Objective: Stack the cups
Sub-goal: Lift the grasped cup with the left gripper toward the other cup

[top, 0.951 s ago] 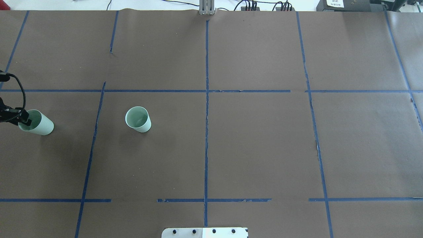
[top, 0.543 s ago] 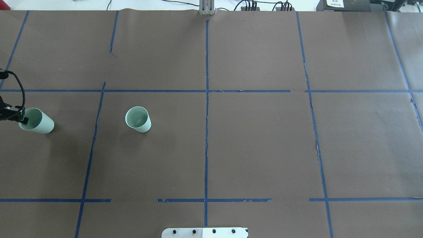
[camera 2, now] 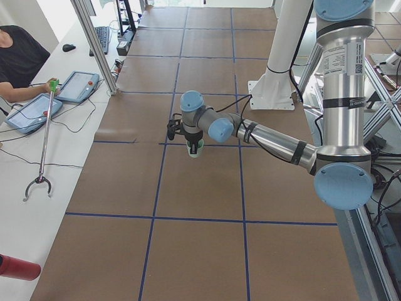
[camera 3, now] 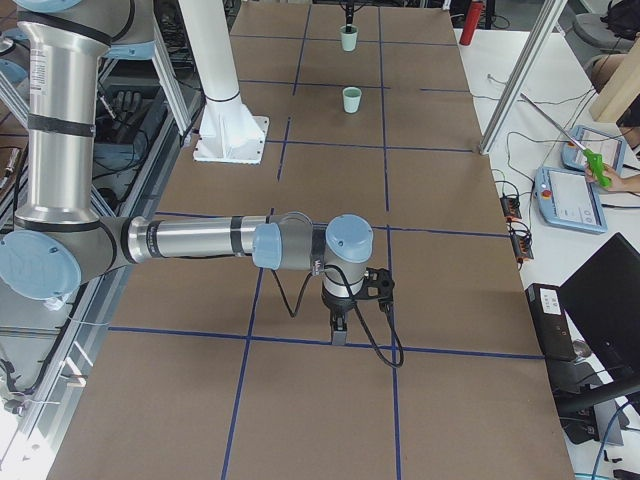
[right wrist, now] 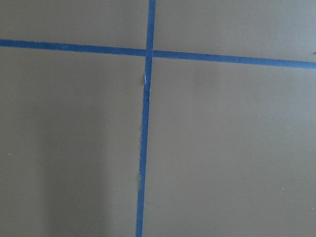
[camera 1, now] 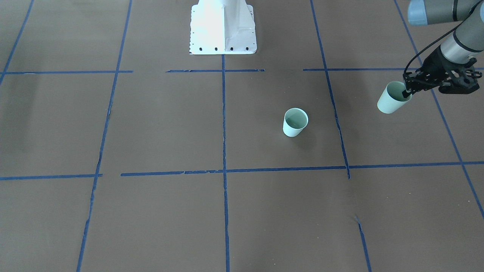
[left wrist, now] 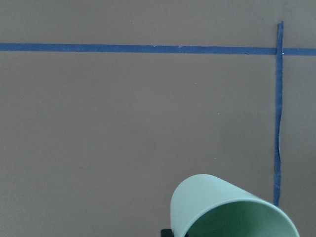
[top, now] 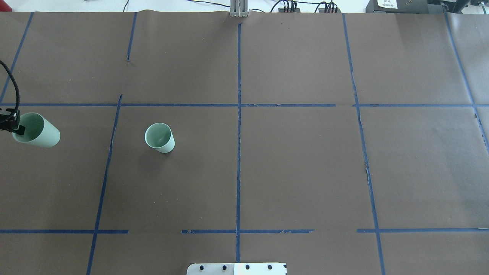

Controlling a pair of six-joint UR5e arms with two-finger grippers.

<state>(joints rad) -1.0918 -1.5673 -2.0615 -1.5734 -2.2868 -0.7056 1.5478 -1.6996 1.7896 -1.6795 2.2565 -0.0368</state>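
1. The bench (top: 305, 172) is dull brown all over, crossed by a grid of dark blue tape lines (top: 238, 152), ragged in places.
2. The robot base (camera 1: 223, 26) is plain white, with small black dots along one edge.
3. The standing cup (camera 1: 295, 122), the one nearer the robot base, is pale mint green outside, slightly darker green inside, unpatterned.
4. The held cup (camera 1: 389, 102), farther from the robot base, shows the same plain mint.
5. The left gripper (camera 1: 405, 94) is black; the left arm (camera 1: 459, 37) is silver-grey with pale blue joint caps.

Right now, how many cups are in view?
2. The held cup hangs upright in the left gripper, pinched at its rim; the standing cup sits upright on the table, apart.
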